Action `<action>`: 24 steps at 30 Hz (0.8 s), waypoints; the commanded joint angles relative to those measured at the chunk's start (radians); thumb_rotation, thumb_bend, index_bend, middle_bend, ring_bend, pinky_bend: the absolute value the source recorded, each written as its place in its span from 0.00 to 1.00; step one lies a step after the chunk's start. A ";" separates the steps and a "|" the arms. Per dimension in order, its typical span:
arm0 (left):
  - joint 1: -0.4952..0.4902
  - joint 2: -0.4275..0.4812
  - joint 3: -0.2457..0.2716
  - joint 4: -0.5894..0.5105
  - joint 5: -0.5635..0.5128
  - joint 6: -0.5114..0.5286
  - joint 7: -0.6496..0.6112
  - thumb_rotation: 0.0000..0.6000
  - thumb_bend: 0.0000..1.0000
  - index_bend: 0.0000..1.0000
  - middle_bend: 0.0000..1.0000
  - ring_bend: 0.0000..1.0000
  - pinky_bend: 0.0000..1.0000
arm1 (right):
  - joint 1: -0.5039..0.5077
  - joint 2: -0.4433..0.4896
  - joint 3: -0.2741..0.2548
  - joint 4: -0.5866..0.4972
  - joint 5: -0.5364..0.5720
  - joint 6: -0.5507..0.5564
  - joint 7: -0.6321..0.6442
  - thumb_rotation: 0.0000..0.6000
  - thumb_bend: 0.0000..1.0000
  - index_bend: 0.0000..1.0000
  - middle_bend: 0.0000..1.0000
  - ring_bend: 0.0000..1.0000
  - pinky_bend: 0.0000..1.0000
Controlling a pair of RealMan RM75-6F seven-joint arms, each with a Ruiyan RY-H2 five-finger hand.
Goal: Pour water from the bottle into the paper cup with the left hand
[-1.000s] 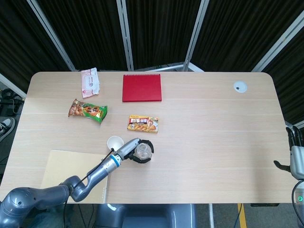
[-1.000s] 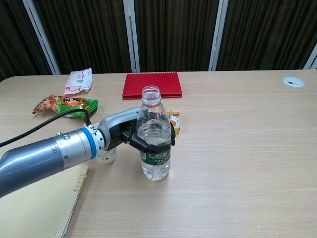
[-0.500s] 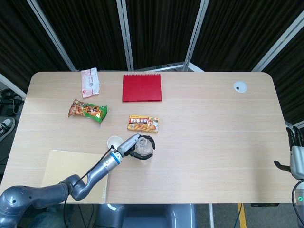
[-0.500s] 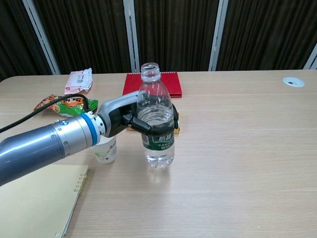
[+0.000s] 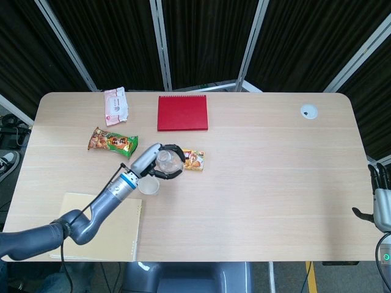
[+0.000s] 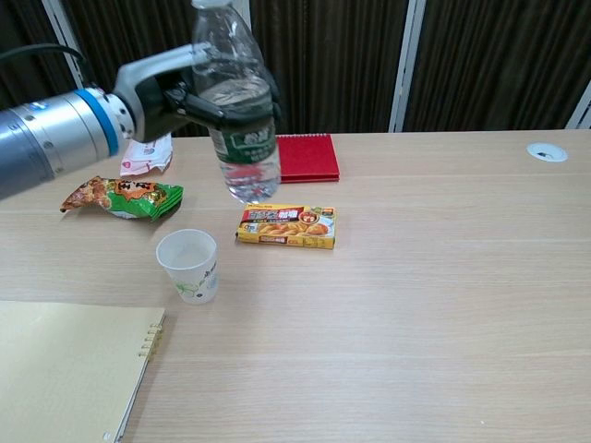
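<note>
The clear plastic water bottle with a green label (image 6: 238, 101) hangs upright in the air, gripped around its middle by the left hand (image 6: 171, 88), above the white paper cup (image 6: 188, 266) standing near the table's (image 5: 275, 171) front-left part. The right hand (image 5: 380, 198) rests off the right edge, fingers apparently spread, holding nothing

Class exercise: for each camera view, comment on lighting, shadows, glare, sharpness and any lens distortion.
Head view: even overhead light, soft short shadows, all sharp, with the table edges slightly bowed. Chest view: the left hand and bottle are close, large and cut off at the top, with pale highlights on the clear plastic; the paper cup casts only a faint shadow.
</note>
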 commanded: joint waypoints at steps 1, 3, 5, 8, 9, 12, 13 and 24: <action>0.036 0.093 0.011 -0.010 -0.022 -0.005 0.037 1.00 0.45 0.61 0.54 0.40 0.35 | -0.002 0.002 -0.003 -0.008 -0.006 0.006 -0.003 1.00 0.00 0.00 0.00 0.00 0.00; 0.055 0.125 0.032 0.007 -0.023 -0.011 0.040 1.00 0.45 0.61 0.54 0.40 0.35 | -0.002 0.002 -0.005 -0.012 -0.010 0.008 -0.005 1.00 0.00 0.00 0.00 0.00 0.00; 0.079 0.153 0.067 0.043 -0.017 -0.018 0.049 1.00 0.45 0.61 0.54 0.40 0.36 | -0.003 0.002 -0.007 -0.016 -0.013 0.009 -0.008 1.00 0.00 0.00 0.00 0.00 0.00; 0.116 0.178 0.120 0.108 -0.010 -0.031 0.044 1.00 0.45 0.61 0.54 0.40 0.36 | -0.002 0.002 -0.010 -0.020 -0.015 0.009 -0.012 1.00 0.00 0.00 0.00 0.00 0.00; 0.125 0.182 0.136 0.128 -0.005 -0.035 0.043 1.00 0.45 0.61 0.54 0.40 0.36 | -0.002 0.002 -0.011 -0.021 -0.016 0.009 -0.013 1.00 0.00 0.00 0.00 0.00 0.00; 0.146 0.188 0.184 0.203 0.023 -0.041 0.060 1.00 0.45 0.61 0.54 0.40 0.36 | -0.002 0.002 -0.013 -0.024 -0.018 0.007 -0.016 1.00 0.00 0.00 0.00 0.00 0.00; 0.151 0.187 0.198 0.228 0.033 -0.044 0.075 1.00 0.45 0.61 0.53 0.40 0.36 | -0.001 0.002 -0.013 -0.025 -0.019 0.008 -0.018 1.00 0.00 0.00 0.00 0.00 0.00; 0.150 0.115 0.240 0.371 0.058 -0.079 0.240 1.00 0.45 0.60 0.53 0.40 0.36 | 0.002 0.005 -0.009 -0.037 -0.016 0.010 -0.026 1.00 0.00 0.00 0.00 0.00 0.00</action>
